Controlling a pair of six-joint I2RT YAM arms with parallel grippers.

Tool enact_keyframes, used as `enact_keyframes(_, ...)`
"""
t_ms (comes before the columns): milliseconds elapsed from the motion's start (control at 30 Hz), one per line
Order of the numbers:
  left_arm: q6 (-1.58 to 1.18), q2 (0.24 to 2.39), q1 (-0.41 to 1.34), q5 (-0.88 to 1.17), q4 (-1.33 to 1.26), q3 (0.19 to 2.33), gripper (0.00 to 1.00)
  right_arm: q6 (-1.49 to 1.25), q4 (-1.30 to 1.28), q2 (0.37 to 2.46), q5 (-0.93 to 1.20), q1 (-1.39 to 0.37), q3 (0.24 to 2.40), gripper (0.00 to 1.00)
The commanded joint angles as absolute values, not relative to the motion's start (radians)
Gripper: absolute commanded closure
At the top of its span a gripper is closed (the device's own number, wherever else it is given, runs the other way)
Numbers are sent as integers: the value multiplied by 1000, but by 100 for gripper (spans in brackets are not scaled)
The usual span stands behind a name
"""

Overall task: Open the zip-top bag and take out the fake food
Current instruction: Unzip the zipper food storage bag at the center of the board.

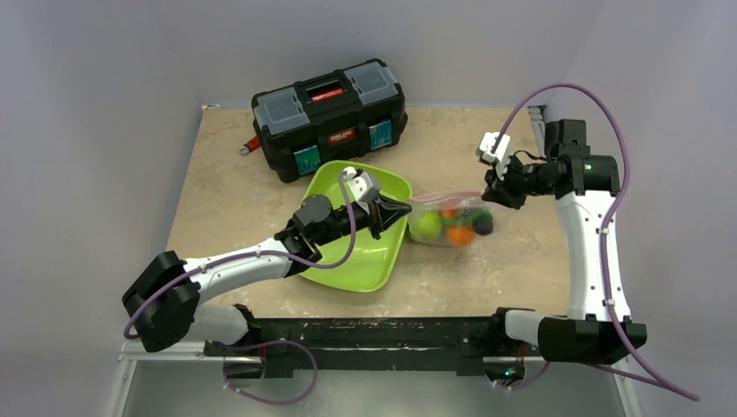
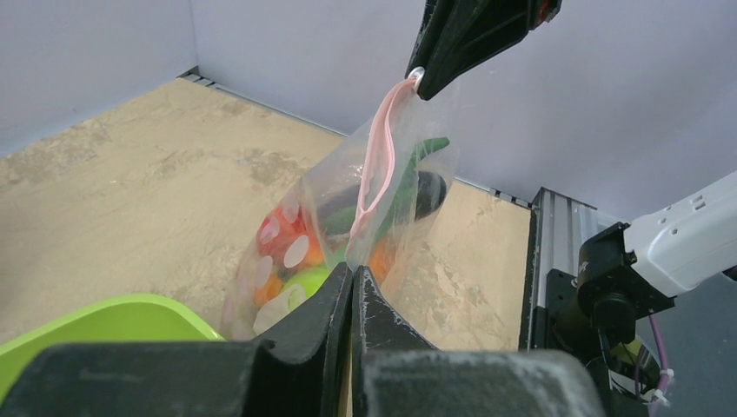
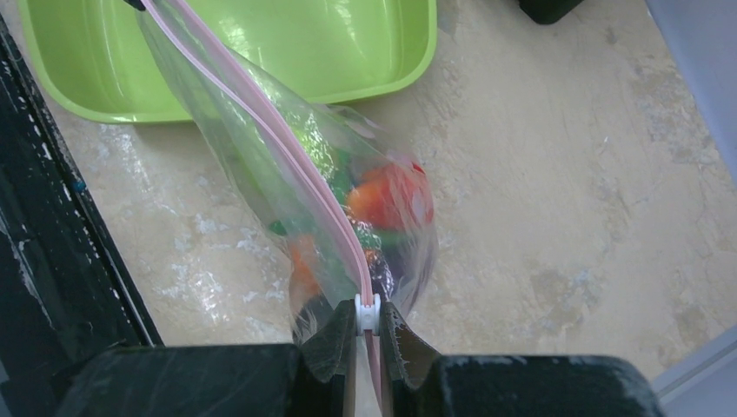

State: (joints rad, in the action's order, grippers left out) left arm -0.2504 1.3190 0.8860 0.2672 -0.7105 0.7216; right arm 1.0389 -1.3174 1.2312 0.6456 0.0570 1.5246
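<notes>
Zip-top bag [image 1: 448,217] is strung out just right of the green tray [image 1: 348,261], its pink zip strip [image 3: 287,165] pulled taut between both arms and the fake food [image 1: 454,229] bunched inside at the bottom. Left gripper [image 2: 352,280] has its jaws pinched tight on the tray-side end of the mouth, and the right gripper [image 3: 368,323] is clamped on the other end, right at the little white slider [image 3: 368,311]. Can't tell if the bag's belly actually touches the table [image 1: 243,191].
</notes>
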Motion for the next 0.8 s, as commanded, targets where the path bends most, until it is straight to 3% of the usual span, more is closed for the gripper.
enact_keyframes(0, -230, 1280, 877, 228, -731, 712, 100, 1105, -1328, 1239, 584, 117, 1576, 100)
enact_keyframes(767, -255, 1295, 861, 185, -738, 730, 100, 1219, -1368, 1239, 597, 308, 1544, 100)
